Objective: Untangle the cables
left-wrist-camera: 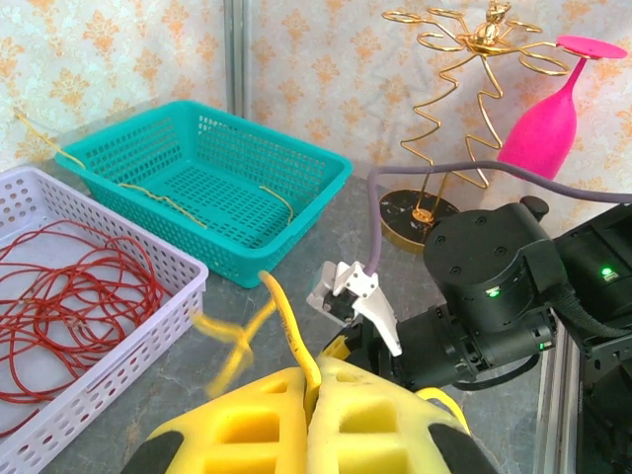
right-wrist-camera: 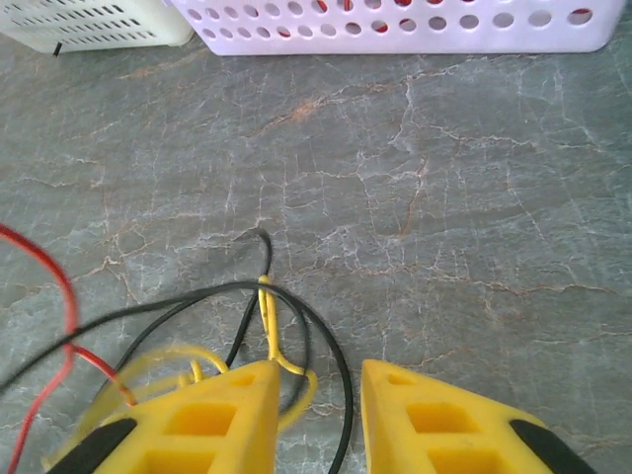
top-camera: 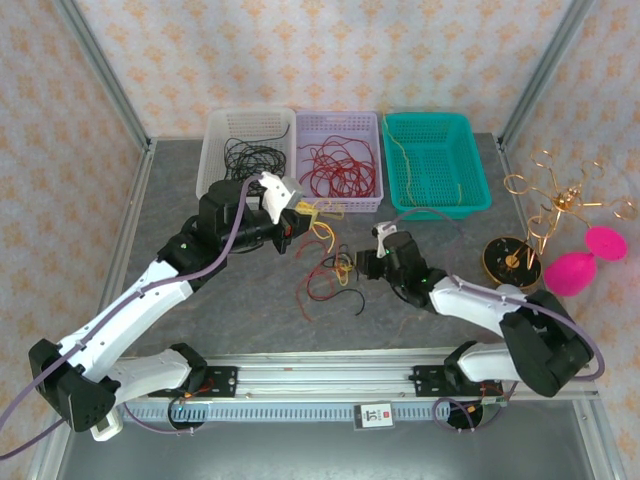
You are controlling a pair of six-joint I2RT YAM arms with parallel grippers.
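**Cables (top-camera: 335, 272) on the table, just in front of the lilac basket (top-camera: 360, 205), with a gripper at each side.**

The cables (a loose tangle of red, black and yellow strands) are spread on the grey table (top-camera: 460, 240) just in front of the basket's near wall. The left gripper (left-wrist-camera: 308, 395) is seen above the table at the basket's near left corner. Its yellow fingers are pressed together on a yellow strand (left-wrist-camera: 284, 321), which rises from between them. The right gripper (right-wrist-camera: 321, 395) is set low in front of the basket's near right corner, at the right side of the tangle. Its jaws are parted by a narrow gap and nothing is clamped. A black strand (right-wrist-camera: 341, 380) runs through that gap, and a yellow loop lies at the left finger. Red wire is coiled inside the basket.
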